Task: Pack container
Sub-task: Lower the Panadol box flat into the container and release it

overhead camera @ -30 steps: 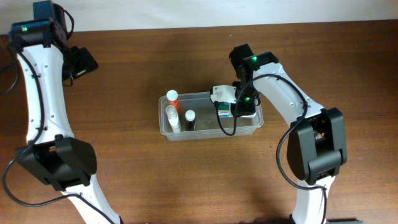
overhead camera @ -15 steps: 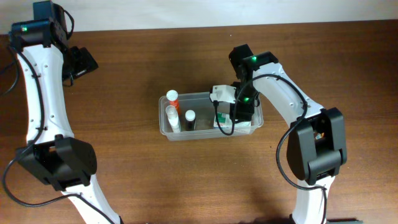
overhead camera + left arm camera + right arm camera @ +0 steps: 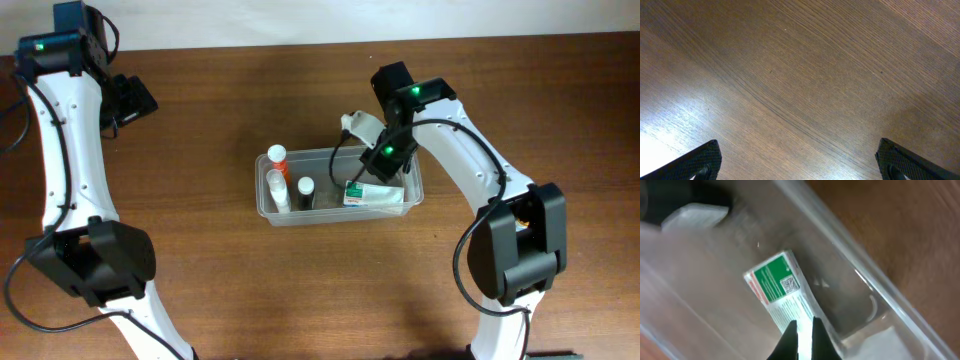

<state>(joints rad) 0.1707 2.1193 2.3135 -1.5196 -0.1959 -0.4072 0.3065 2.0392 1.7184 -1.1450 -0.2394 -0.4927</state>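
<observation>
The clear plastic container (image 3: pixel 335 218) stands mid-table. Inside lies a white-and-green carton (image 3: pixel 375 194) flat at the right end, with a white-capped orange bottle (image 3: pixel 277 155), a white bottle (image 3: pixel 277 190) and a white-capped dark bottle (image 3: pixel 305 190) at the left end. My right gripper (image 3: pixel 385 160) hovers above the container's right part, shut and empty. The right wrist view has its fingers (image 3: pixel 804 327) almost together above the carton (image 3: pixel 777 282) and the container wall (image 3: pixel 855 265). My left gripper (image 3: pixel 130 100) hangs open over bare wood at the far left, fingertips (image 3: pixel 800 162) wide apart.
The brown wooden table (image 3: pixel 200 270) surrounds the container on every side. A pale wall edge (image 3: pixel 300 25) runs along the back. The left arm's base (image 3: pixel 95 260) sits near the front left, the right arm's base (image 3: pixel 463 358) near the front right.
The right gripper let go of the carton, which now lies flat in the container. The gripper lifted toward the back and shut. The left arm has not moved.
</observation>
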